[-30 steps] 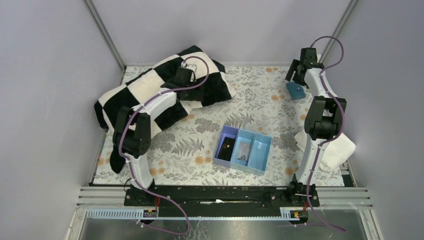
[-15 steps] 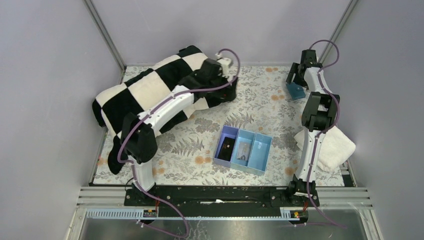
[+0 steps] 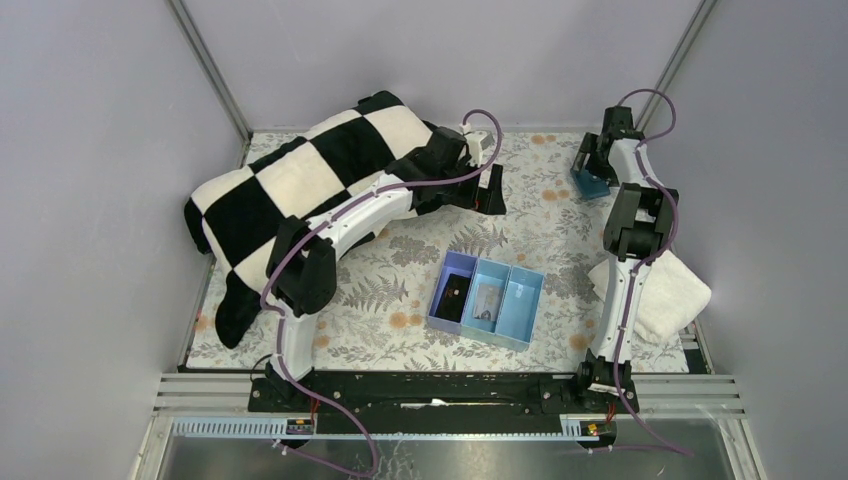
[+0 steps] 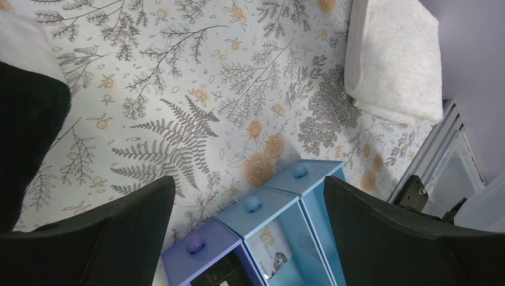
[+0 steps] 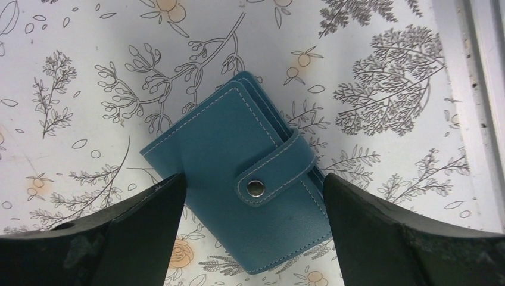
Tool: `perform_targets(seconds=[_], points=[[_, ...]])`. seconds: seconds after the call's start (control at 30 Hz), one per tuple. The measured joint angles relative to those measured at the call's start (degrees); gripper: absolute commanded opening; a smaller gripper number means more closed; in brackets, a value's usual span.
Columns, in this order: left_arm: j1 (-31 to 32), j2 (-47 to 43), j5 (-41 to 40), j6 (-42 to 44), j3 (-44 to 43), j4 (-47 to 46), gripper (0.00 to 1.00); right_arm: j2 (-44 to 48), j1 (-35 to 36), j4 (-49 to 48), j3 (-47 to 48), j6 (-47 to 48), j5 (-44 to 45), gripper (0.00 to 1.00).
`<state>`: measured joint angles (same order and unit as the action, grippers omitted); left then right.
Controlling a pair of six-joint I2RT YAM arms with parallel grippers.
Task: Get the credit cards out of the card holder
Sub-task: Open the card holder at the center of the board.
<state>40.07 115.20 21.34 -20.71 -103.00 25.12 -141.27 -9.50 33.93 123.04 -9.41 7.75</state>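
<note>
The tray point(image 3: 520, 322) stands in the middle of the flowered table point(image 3: 540, 225), and it has three compartments in a row. In the left wrist view each compartment carries one small round knob on its end wall, so three knobs in total. The purple compartment on the left holds one dark object point(image 3: 455, 298); what it is I cannot tell. The middle compartment holds one printed piece point(image 4: 271, 262) with the letters VIP on it.

There is one card holder point(image 5: 238, 173). It lies flat on the table near the far right corner, turned diagonally and closed by its strap with one metal snap. The credit cards are hidden inside it.

The right gripper point(image 5: 250, 182) hangs over the card holder with its two fingers spread wide, one at each side of it; whether they touch it I cannot tell. The left gripper point(image 4: 248, 185) is above the table on the far side of the tray, also spread wide, with nothing between its fingers.

One checkered blanket point(image 3: 300, 180) lies at the far left and one white towel point(image 3: 665, 290) at the near right
</note>
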Motion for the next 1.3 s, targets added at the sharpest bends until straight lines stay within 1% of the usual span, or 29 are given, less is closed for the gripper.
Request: perform_targets(seconds=[0.07, 0.17, 0.3, 0.47, 0.53, 0.57, 0.7, 0.83, 0.93, 1.0, 1.07, 1.2, 1.3], points=[[0.04, 0.33, 0.42, -0.59, 0.02, -0.39, 0.99, 0.11, -0.11, -0.44, -0.57, -0.35, -1.07, 0.85], [0.13, 0.57, 0.79, -1.44, 0.02, -1.16, 0.99, 2.08, -0.37, -2.93, -4.63, -1.77, -3.32, 0.79], [0.15, 1.07, 0.87, -1.86, -0.02, -2.40, 0.99, 8.26, -0.57, -6.82, -15.65, -5.35, -8.96, 0.68], [0.15, 1.95, 0.87, -1.95, -0.15, -2.58, 0.99, 15.17, -0.55, -11.10, -27.69, -10.93, -14.84, 0.61], [0.15, 2.10, 1.29, -2.36, -0.15, -2.58, 0.99, 19.06, -0.55, -13.90, -34.40, -13.62, -17.22, 0.61], [0.13, 2.10, 1.55, -2.69, -0.09, -2.71, 0.99, 20.48, -0.48, -14.73, -36.79, -14.64, -18.01, 0.63], [0.17, 2.10, 2.69, -3.85, 0.76, -4.57, 0.99, 27.17, 0.92, -18.58, -47.52, -19.02, -20.90, 0.63], [0.17, 2.21, 3.87, -6.01, 0.90, -5.86, 0.99, 32.63, 6.56, -21.70, -55.87, -22.64, -22.14, 0.64], [0.20, 2.21, 4.48, -7.45, 1.25, -7.30, 0.99, 34.40, 12.15, -22.97, -59.21, -24.37, -23.52, 0.64], [0.20, 2.21, 4.50, -8.13, 1.81, -8.31, 0.99, 35.21, 14.84, -23.02, -60.26, -24.50, -24.76, 0.68], [0.20, 2.21, 4.15, -8.39, 2.56, -8.90, 0.99, 35.85, 15.50, -22.21, -60.74, -24.37, -25.20, 0.76], [0.20, 2.21, 1.68, -8.92, 4.85, -10.16, 0.99, 38.86, 14.73, -20.20, -61.64, -23.98, -22.88, 0.79], [0.20, 2.21, -0.81, -8.92, 6.69, -11.58, 0.99, 42.60, 14.47, -20.06, -62.55, -24.72, -18.67, 0.82]])
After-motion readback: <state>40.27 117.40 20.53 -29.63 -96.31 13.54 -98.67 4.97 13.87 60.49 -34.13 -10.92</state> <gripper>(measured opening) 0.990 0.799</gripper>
